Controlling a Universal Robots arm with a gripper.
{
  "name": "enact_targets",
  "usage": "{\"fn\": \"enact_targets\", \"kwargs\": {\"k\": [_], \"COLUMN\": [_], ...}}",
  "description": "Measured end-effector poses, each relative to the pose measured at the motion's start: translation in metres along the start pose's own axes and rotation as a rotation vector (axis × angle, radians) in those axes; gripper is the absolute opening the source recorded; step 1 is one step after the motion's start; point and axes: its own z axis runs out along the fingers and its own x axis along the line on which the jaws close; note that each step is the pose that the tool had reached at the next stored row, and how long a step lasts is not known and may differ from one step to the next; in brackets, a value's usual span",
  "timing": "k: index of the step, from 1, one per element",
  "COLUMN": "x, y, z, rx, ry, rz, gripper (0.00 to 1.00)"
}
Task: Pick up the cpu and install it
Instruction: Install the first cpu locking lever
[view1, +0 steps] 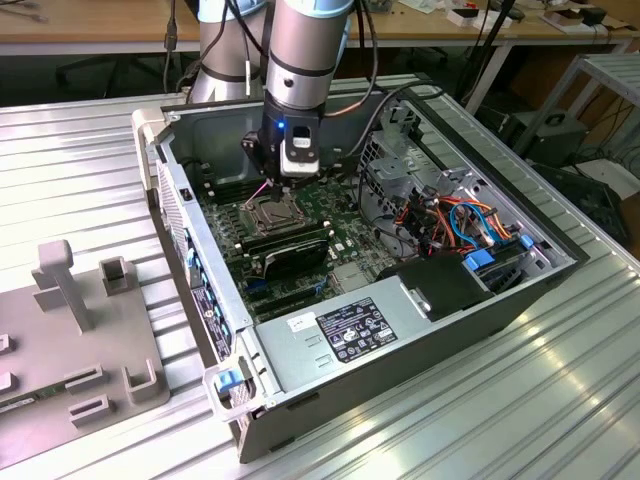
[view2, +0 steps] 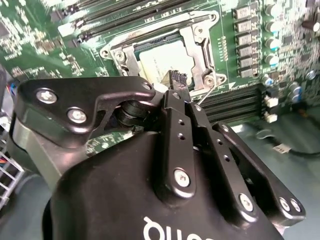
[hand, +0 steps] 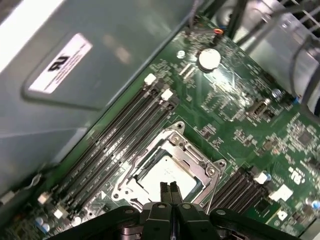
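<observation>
Exterior view: gripper (view1: 284, 188) just above socket (view1: 270, 212); case wall (view1: 215, 125) near at 10 o'clock, board (view1: 335, 215) open at 3 o'clock.
First wrist view: fingers (hand: 164, 190) pressed together, empty; cpu (hand: 167, 172) seated inside socket frame.
Second wrist view: fingertips (view2: 176, 80) over cpu edge.

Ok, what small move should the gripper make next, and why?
Probably a small lift straight up: the cpu already lies flat inside the metal frame, and the gripper hangs right over it with fingertips together, gripping nothing.
</observation>
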Motion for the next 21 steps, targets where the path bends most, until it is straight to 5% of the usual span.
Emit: {"fn": "enact_targets", "kwargs": {"k": [21], "x": [0.0], "y": [0.0], "z": [0.0006], "rx": [0.0029], "ry": [0.0039], "rz": [-0.443], "gripper": [0.11]}}
